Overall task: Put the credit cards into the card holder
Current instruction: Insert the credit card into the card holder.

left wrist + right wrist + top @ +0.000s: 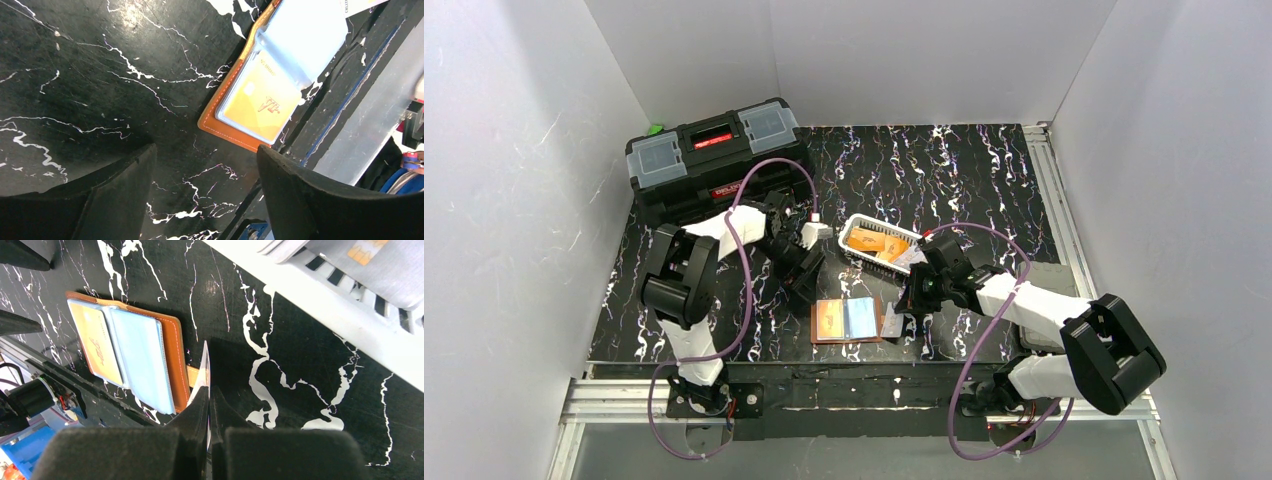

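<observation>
The brown card holder (849,320) lies open near the table's front edge, with an orange-gold card (260,102) in its left clear sleeve. It also shows in the left wrist view (235,125) and the right wrist view (172,360). My right gripper (914,302) is shut on a whitish card (203,371), seen edge-on, held just right of the holder by its snap tab. My left gripper (804,283) is open and empty, hovering just left of and behind the holder (205,190). More orange cards (876,243) lie in the white basket.
The white slotted basket (856,222) stands behind the holder and shows in the right wrist view (320,305). A big black toolbox (714,155) sits at the back left. The metal rail (824,385) runs along the table's front edge.
</observation>
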### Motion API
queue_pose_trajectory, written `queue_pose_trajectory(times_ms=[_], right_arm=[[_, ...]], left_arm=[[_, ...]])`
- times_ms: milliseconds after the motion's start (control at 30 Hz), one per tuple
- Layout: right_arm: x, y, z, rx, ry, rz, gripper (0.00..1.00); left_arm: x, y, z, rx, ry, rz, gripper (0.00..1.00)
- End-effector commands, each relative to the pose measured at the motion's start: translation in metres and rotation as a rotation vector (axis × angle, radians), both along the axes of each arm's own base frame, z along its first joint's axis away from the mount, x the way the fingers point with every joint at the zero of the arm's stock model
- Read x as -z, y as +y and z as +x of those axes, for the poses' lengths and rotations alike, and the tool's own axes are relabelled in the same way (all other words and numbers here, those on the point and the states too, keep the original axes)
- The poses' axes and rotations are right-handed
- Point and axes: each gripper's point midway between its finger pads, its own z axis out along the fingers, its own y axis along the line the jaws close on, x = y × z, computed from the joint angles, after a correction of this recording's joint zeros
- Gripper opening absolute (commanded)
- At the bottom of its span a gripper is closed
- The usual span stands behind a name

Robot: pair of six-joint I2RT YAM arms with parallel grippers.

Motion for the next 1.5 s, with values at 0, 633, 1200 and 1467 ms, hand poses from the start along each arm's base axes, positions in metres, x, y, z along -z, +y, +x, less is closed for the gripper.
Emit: queue_pose_trajectory(times_ms=[0, 633, 1200, 1467], right_arm=[[0.009, -0.008, -0.002, 0.002, 0.0, -0.042, 0.01], [0.01, -0.007, -0.002, -0.001, 0.016, -0.055, 0.01], [0.008, -0.007, -0.002, 0.007, 0.02, -0.049, 0.01], [0.01, -0.006, -0.002, 0.002, 0.023, -0.045, 0.01]], left_arm=[[0.006, 0.01, -0.021, -0.013, 0.059, 0.058, 0.72], [0.02, -0.018, -0.055, -0.07, 0.279, 0.093, 0.71], [-0.027, -0.056, -0.031, -0.168, 0.26, -0.103, 0.65], [-0.04, -0.057, -0.033, -0.186, 0.257, -0.119, 0.59]])
